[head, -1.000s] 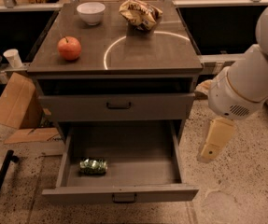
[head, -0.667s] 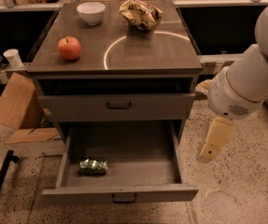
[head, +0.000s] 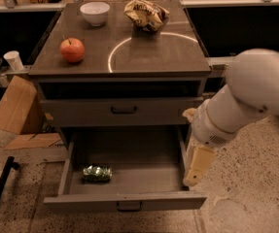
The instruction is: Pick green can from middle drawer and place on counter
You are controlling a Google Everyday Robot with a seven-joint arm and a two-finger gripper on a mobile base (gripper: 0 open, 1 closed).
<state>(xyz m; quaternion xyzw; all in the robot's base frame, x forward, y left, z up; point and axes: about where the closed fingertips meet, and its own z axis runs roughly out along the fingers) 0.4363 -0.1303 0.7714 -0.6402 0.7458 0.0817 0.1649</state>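
- A white robot arm enters from the right; its tan hand (head: 196, 165) hangs pointing downward, just beside the right wall of the open middle drawer (head: 139, 161), on the wall's outer side as far as can be judged; whether the hand is wide or narrow cannot be told; nothing is seen in it.
- Compared with a second ago, the hand has come leftward and lower, from out over the speckled floor to the drawer's edge; nothing else has shifted.
- The green can (head: 97, 173) lies on its side on the drawer floor, to the left of the hand and about level with its tip; it is well apart from the hand, near the drawer's left wall, and untouched.
- The table (head: 151, 62), marked with a thin white circle line (head: 111, 57), sits above and to the left of the hand; further up-left stand an apple (head: 72, 50), a white bowl (head: 95, 12) and a crumpled snack bag (head: 146, 14); inside the circle the surface is bare.
- A closed drawer (head: 123, 111) sits up-left of the hand, between table and open drawer.
- Judgement: the move reads as the start of the reach; the grasp is not yet made; the hand must clear the right wall, cross leftward and come down over the can.
- Likely risks: clipping the wall; the dented can rolling when touched.
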